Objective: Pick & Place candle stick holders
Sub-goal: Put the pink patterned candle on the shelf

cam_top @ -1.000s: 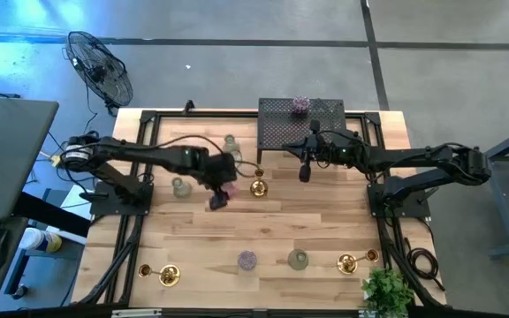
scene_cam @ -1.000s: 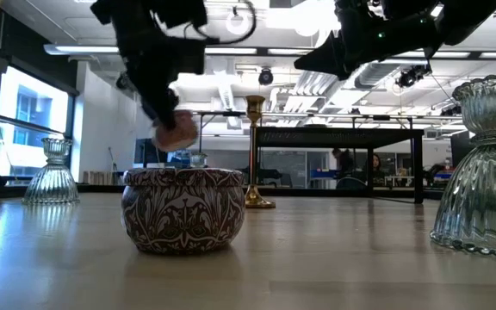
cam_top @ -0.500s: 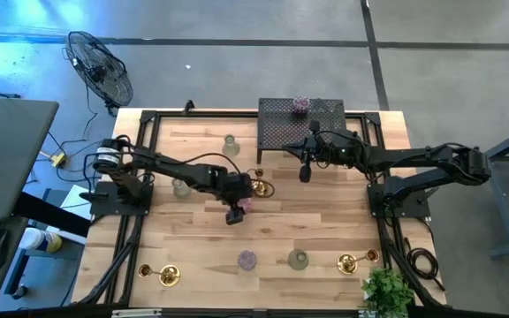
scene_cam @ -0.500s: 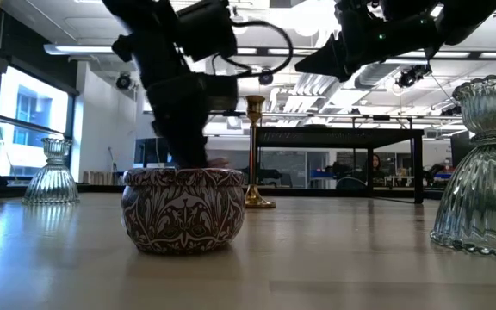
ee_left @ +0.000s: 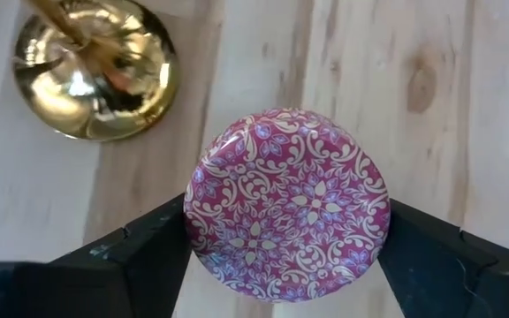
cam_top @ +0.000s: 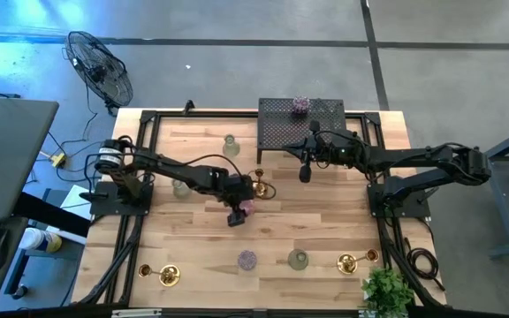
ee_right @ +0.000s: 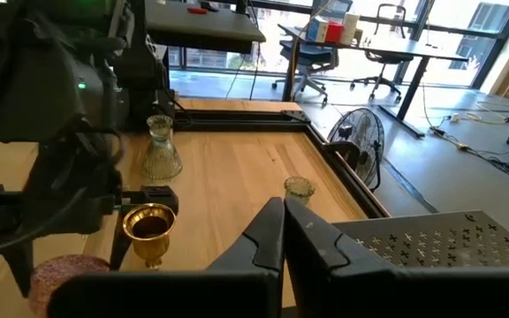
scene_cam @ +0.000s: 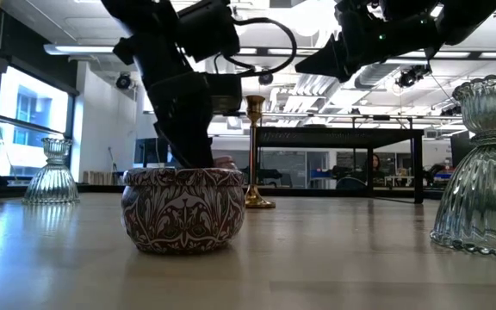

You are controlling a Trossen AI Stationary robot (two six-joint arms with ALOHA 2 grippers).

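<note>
My left gripper point(cam_top: 237, 215) is near the table's middle, opening around a squat pink patterned holder point(ee_left: 285, 205), which also shows in the high view point(cam_top: 246, 207). A brass holder point(cam_top: 259, 187) stands just beyond it, and its round base point(ee_left: 95, 71) shows in the left wrist view. In the low view my left gripper point(scene_cam: 192, 142) reaches down behind a purple patterned cup point(scene_cam: 183, 209) that stands on the table. My right gripper point(cam_top: 305, 170) is shut and empty, above the table beside the black rack point(cam_top: 300, 124). My left gripper is letting go of the pink holder at two opposite points of its round side wall point(ee_left: 191, 212), one finger on each side. The fingers point down from above. The holder's patterned round face is up and level. The purple cup hides whether the holder's base touches the table.
Near the front edge stand brass holders point(cam_top: 168, 276) point(cam_top: 347, 262), the purple cup point(cam_top: 247, 260), a pale-green glass cup point(cam_top: 298, 260) and a plant point(cam_top: 385, 290). A clear glass holder point(cam_top: 231, 144) and a pale cup point(cam_top: 180, 186) stand at the left. A purple cup point(cam_top: 300, 106) sits on the rack.
My left gripper has carried the pink holder toward the table's right and near edges and down, from well above the table to close above or on it beside the brass holder. It is now opening to let go of the holder.
</note>
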